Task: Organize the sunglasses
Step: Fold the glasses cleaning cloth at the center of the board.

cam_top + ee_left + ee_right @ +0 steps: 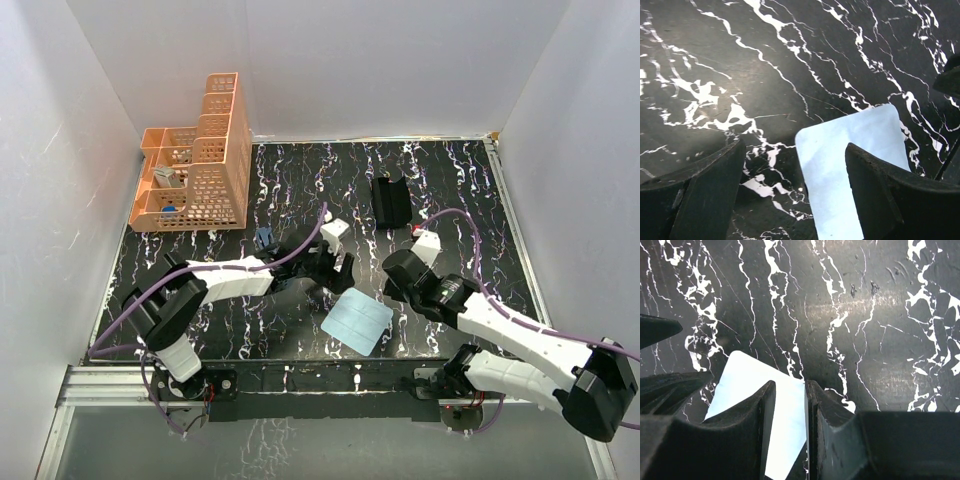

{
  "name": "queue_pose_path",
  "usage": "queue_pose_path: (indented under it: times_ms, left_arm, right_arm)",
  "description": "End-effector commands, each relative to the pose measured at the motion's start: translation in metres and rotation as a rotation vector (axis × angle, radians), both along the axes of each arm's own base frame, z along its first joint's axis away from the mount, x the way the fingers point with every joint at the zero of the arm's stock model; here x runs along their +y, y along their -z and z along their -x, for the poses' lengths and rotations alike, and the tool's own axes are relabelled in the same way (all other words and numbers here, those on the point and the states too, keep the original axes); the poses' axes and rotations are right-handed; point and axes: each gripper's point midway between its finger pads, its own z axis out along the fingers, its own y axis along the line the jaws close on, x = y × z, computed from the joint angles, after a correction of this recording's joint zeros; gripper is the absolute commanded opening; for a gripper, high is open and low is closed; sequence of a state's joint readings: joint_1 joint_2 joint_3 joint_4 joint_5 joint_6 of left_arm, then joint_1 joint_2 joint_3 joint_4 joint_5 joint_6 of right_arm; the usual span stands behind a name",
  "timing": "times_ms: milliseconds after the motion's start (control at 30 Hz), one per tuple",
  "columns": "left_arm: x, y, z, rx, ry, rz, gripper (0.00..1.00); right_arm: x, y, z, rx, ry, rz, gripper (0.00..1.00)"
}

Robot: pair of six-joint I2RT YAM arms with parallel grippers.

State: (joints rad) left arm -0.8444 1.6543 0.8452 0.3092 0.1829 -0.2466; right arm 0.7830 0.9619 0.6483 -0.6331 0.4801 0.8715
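The sunglasses show only as a small dark blue shape by the left forearm, partly hidden. The black oblong case lies at the back, right of centre. The light blue cloth lies flat near the front. My left gripper hovers just behind the cloth's far left corner. In the left wrist view it is wide open and empty over the cloth. My right gripper is at the cloth's far right corner. In the right wrist view it has a narrow gap, empty, above the cloth.
An orange mesh desk organizer with several compartments stands at the back left. White walls enclose the black marbled table on three sides. The two grippers are close together; the left one's fingers show at the left edge of the right wrist view.
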Motion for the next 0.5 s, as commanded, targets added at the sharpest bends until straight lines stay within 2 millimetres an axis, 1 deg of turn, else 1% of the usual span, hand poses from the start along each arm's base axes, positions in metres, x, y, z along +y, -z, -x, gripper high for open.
queue_pose_path:
  times_ms: [0, 33, 133, 300, 467]
  left_arm:
    - [-0.019, -0.006, 0.015, 0.018, 0.109, 0.012, 0.78]
    - [-0.021, -0.004, 0.017, 0.026, 0.12, 0.012, 0.77]
    - [-0.026, -0.001, 0.023, 0.048, 0.152, 0.018, 0.71]
    - [-0.028, 0.004, 0.03, 0.062, 0.168, 0.016, 0.7]
    - [-0.03, 0.007, 0.03, 0.062, 0.174, 0.021, 0.67]
  right_arm:
    - [-0.008, -0.004, 0.003, -0.02, 0.064, -0.014, 0.28]
    - [-0.009, -0.005, 0.003, -0.026, 0.066, -0.018, 0.28]
    - [-0.01, -0.007, 0.004, -0.039, 0.067, -0.029, 0.28]
    - [-0.013, -0.004, 0.007, -0.027, 0.066, -0.018, 0.29]
    - [-0.015, -0.001, 0.01, -0.02, 0.068, -0.023, 0.29]
